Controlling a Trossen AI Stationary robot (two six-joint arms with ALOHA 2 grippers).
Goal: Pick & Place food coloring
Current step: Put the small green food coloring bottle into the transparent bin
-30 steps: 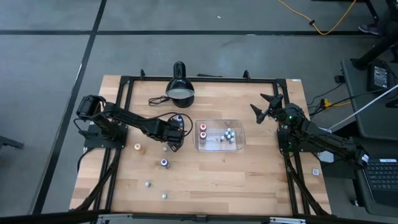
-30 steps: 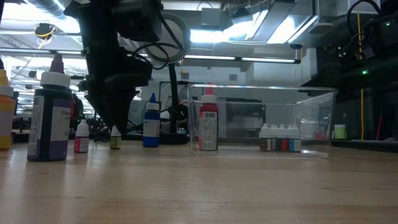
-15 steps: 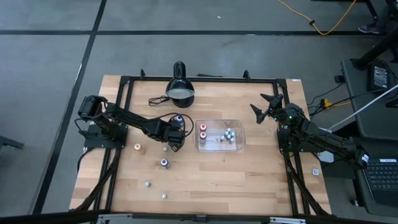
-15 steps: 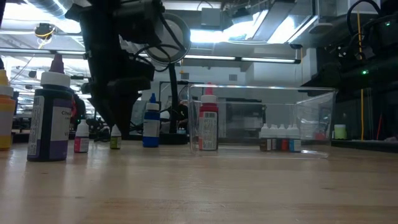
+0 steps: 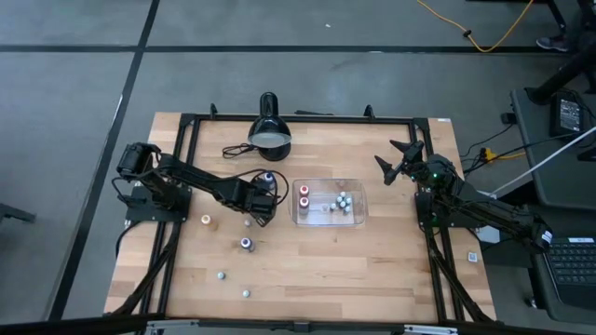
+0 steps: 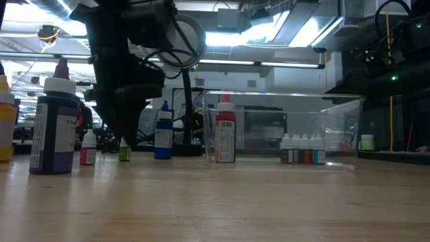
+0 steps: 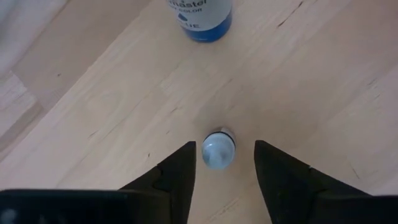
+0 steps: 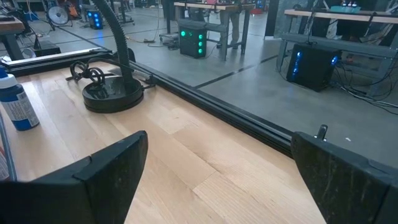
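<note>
Two dark fingers (image 7: 186,180) of the left gripper (image 7: 222,163) stand on either side of a tiny white-capped food coloring bottle (image 7: 218,151) upright on the wood; narrow gaps show on both sides, so the jaws are partly closed around it without a visible grip. A blue-labelled bottle (image 7: 200,17) beyond it is cut off by the wrist view's edge. From above, the left gripper (image 5: 262,207) covers that small bottle, and the loose bottles on the table are only specks: an orange-topped one (image 5: 206,221), a dark-topped one (image 5: 246,244) and two pale ones (image 5: 221,275) (image 5: 246,294) nearer the front edge.

At table height the left arm (image 6: 121,74) blocks much of the background. Big in the foreground stand a purple bottle (image 6: 54,128), and an orange one (image 6: 5,121) is cut by the frame.

The light wooden table (image 5: 317,270) sits in a black frame on a grey floor; a workshop with ceiling lights and benches lies behind.

A clear rectangular plastic tray (image 5: 328,221) lies just beside the left gripper. It holds two red-topped bottles (image 5: 304,195) at its left end and a cluster of tiny bottles (image 5: 344,201) toward the right. A black desk lamp (image 5: 269,130) stands at the far edge.

The right gripper (image 5: 399,158) waits with its jaws spread wide, holding nothing, near the table's right far corner.
</note>
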